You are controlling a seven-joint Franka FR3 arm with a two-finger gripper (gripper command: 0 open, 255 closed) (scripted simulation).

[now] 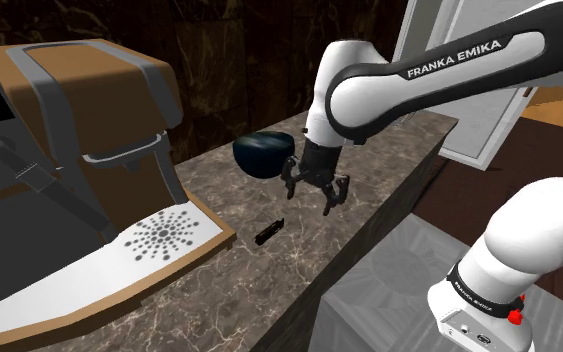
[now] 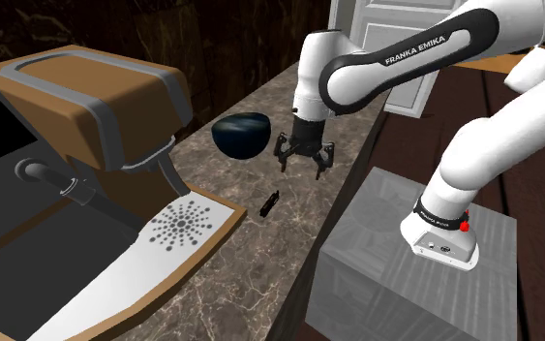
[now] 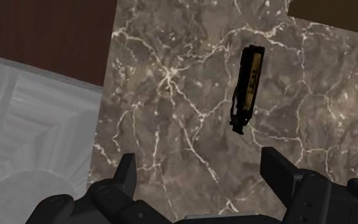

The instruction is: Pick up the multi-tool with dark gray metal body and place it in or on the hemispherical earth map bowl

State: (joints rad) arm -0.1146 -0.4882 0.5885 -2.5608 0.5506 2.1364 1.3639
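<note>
The multi-tool (image 1: 269, 231) is a small dark bar lying flat on the brown marble counter (image 1: 299, 260), also seen as the multi-tool (image 2: 270, 202) and up close as the multi-tool (image 3: 247, 89) with a tan stripe along its body. The dark blue bowl (image 1: 263, 154) stands further back on the counter, the same bowl (image 2: 241, 135) in the second exterior view. My gripper (image 1: 314, 198) hangs open above the counter, beside the bowl and past the tool toward the shoulder view's right. The gripper (image 2: 300, 170) holds nothing; the gripper (image 3: 203, 168) fingers stand wide apart with bare marble between them.
A large brown and grey coffee machine (image 1: 69, 110) with a white drip tray (image 1: 119, 265) takes the counter's left side. The grey stand box (image 2: 425, 281) sits below the counter's edge. A white door (image 2: 386, 48) stands behind.
</note>
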